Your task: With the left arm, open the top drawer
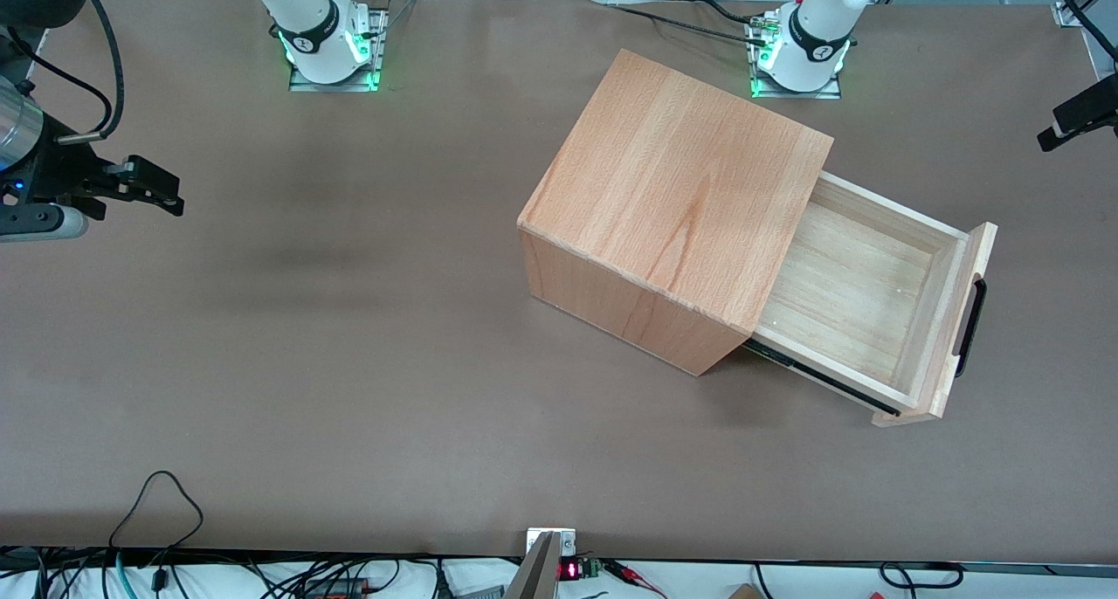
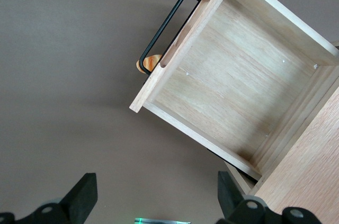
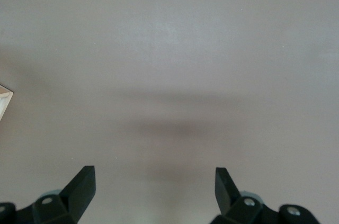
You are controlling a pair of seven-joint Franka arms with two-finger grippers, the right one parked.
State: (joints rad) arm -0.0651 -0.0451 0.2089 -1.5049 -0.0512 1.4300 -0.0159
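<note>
Your gripper (image 2: 153, 195) hangs with jaws spread, holding nothing, above the table. The top drawer (image 2: 238, 75) lies below the fingertips, pulled well out of the wooden box (image 1: 677, 197). I judge the pull done; next, just keep clear of the handle (image 2: 164, 28).

Left arm's tool (image 2: 153, 195) hangs raised (fingers spread, empty).

Brown matte tabletop (image 1: 349, 363) runs under the gripper (image 2: 156, 197), which hangs above it with fingers spread, at the working arm's end. Light is even and diffuse, with only soft shadows on the top. Black cable loop (image 1: 162, 472) lies on the table nearer the front camera than the gripper, toward the parked arm's end. Red LED readout (image 1: 569, 570) sits at that near edge.
</note>
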